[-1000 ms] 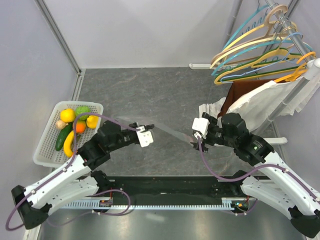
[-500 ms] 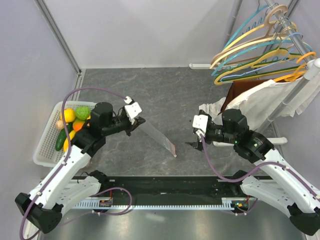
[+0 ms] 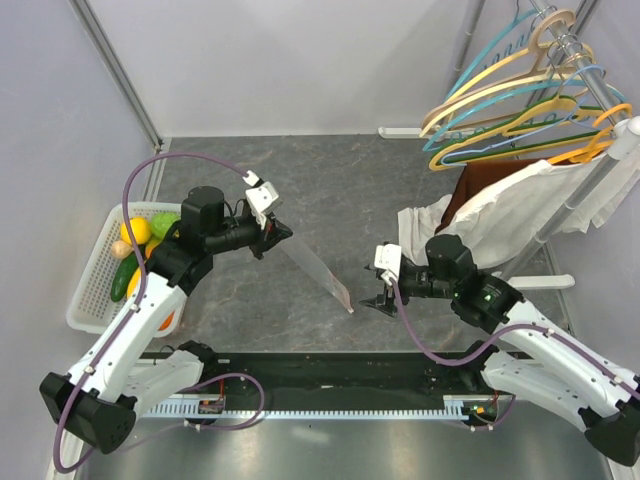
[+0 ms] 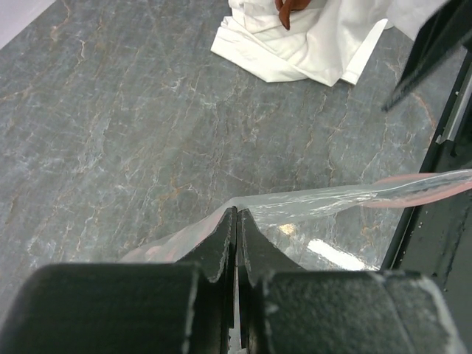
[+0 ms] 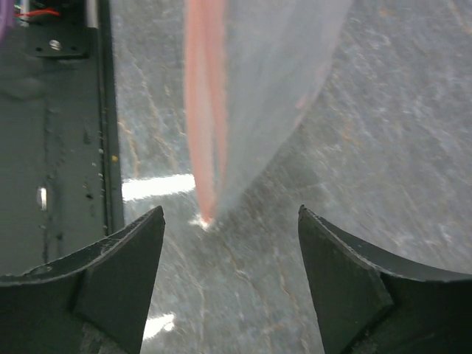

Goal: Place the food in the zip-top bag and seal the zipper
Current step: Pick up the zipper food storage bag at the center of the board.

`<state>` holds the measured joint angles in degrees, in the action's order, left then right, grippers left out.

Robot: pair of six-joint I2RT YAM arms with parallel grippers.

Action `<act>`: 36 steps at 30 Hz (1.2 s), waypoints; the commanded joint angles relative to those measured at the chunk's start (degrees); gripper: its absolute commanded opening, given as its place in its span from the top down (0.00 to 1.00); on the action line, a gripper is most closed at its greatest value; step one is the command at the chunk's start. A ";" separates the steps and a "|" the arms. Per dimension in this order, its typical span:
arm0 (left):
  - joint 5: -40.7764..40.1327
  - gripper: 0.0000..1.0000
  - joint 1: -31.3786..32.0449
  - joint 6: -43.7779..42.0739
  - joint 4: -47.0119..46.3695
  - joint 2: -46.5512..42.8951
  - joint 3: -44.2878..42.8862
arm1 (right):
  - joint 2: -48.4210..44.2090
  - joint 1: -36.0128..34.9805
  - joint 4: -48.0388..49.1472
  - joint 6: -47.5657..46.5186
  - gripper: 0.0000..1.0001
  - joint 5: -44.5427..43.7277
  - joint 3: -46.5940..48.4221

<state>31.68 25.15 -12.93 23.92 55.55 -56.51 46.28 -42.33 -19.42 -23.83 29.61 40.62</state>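
My left gripper (image 3: pixel 281 236) is shut on one corner of the clear zip-top bag (image 3: pixel 310 268), which hangs slanting down above the table; its lower corner is in the air. In the left wrist view the shut gripper (image 4: pixel 237 215) pinches the bag film (image 4: pixel 324 203). The pinkish zipper strip (image 5: pixel 203 133) runs down just ahead of my right gripper (image 5: pixel 230 221), which is open and empty. In the top view the right gripper (image 3: pixel 377 301) sits low, a little right of the bag's lower corner (image 3: pixel 346 303). The food (image 3: pixel 135 231) lies in a white mesh basket (image 3: pixel 92 292) at the left.
A white cloth (image 3: pixel 420 225) lies on the table to the right, under a rack of coloured hangers (image 3: pixel 520 100). A black rail (image 3: pixel 330 375) runs along the table's near edge. Grey walls close the left and back.
The right gripper moved a little lower, still open. The left arm swung left and back with the bag, whose free end hangs in the air.
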 commanded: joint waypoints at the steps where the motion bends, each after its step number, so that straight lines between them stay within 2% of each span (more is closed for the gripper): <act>1: 1.36 0.98 -0.71 3.79 -1.51 0.52 -2.20 | 2.76 -3.63 7.90 5.71 0.21 0.55 -0.45; 7: 2.24 0.98 -1.24 4.05 -2.21 0.61 -1.76 | 6.54 -5.84 13.79 8.72 0.35 -3.15 -1.42; 11: 2.86 0.98 -1.42 4.14 -2.21 0.61 -1.41 | 8.30 -5.84 15.20 8.02 0.40 -4.90 -1.07; 17: 3.74 0.98 -1.77 4.49 -2.30 0.26 -1.06 | 10.23 -5.84 15.29 5.38 0.58 -5.96 -1.42; 21: 4.35 0.98 -2.03 5.19 -2.21 0.35 -1.14 | 12.77 -5.84 16.25 6.25 0.60 -5.44 -0.89; 22: 4.44 0.98 -1.94 5.72 -2.21 0.52 -1.32 | 13.04 -5.93 16.69 6.78 0.63 -4.91 -0.55; 26: 4.71 0.98 -2.12 7.91 -3.53 2.62 -2.37 | 14.01 -6.01 14.07 8.71 0.97 -4.82 2.78; 27: 4.97 0.98 -2.03 8.44 -4.23 3.59 -3.42 | 13.66 -6.01 12.84 9.15 1.00 -5.08 3.93; 33: 9.35 0.98 -2.12 16.61 -8.80 15.61 -11.32 | 13.83 -6.01 4.40 17.85 1.00 -7.20 16.40; 35: 11.37 0.93 -2.03 21.17 -12.57 18.79 -13.88 | 15.23 -6.10 3.51 22.22 1.00 -6.67 20.26; 36: 12.95 0.86 -2.12 25.02 -13.80 21.42 -16.50 | 15.85 -6.19 3.42 23.30 1.00 -6.75 21.50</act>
<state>38.33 23.31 -0.14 18.00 70.98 -65.93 60.73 -48.10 -14.76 -9.17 23.00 54.08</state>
